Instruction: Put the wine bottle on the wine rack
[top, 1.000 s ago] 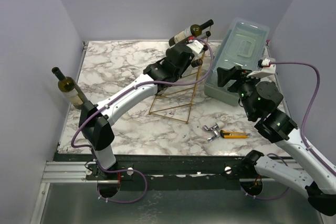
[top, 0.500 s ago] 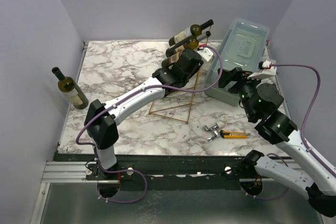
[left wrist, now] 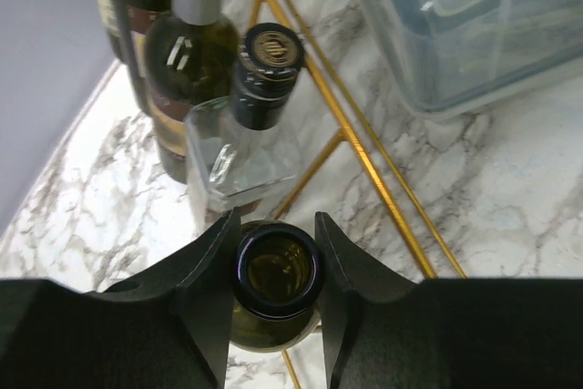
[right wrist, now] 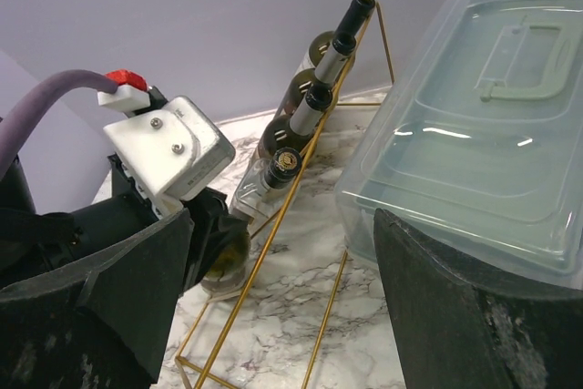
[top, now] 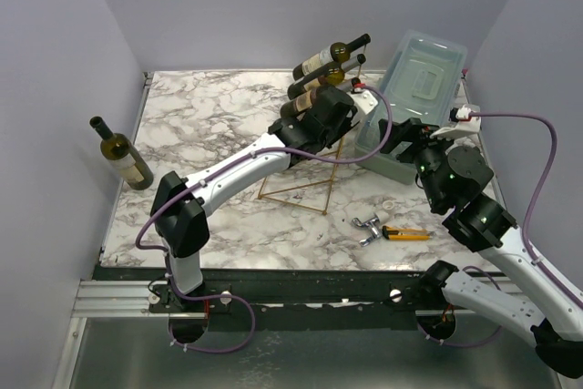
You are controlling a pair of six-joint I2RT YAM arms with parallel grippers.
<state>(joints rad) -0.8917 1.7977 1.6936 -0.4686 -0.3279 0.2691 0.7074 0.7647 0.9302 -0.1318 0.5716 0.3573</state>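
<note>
My left gripper (left wrist: 275, 266) is shut on the neck of a dark green wine bottle (left wrist: 275, 272), whose open mouth faces the wrist camera. It holds this bottle low against the gold wire wine rack (top: 314, 168), just below a clear bottle with a black cap (left wrist: 262, 75). In the top view the left gripper (top: 330, 114) covers the held bottle. Three more bottles (top: 323, 58) lie higher on the rack. Another wine bottle (top: 123, 157) stands at the table's left edge. My right gripper (right wrist: 282, 298) is open with nothing in it, beside the rack.
A pale blue-grey plastic box (top: 414, 88) with a lid sits right of the rack, close to my right gripper (top: 408, 134). A metal corkscrew (top: 367, 225) and a yellow-handled tool (top: 407, 233) lie near the front right. Walls close in the table.
My left arm has carried its bottle rightward and down along the rack, uncovering the second racked bottle. The right arm has shifted only slightly.
</note>
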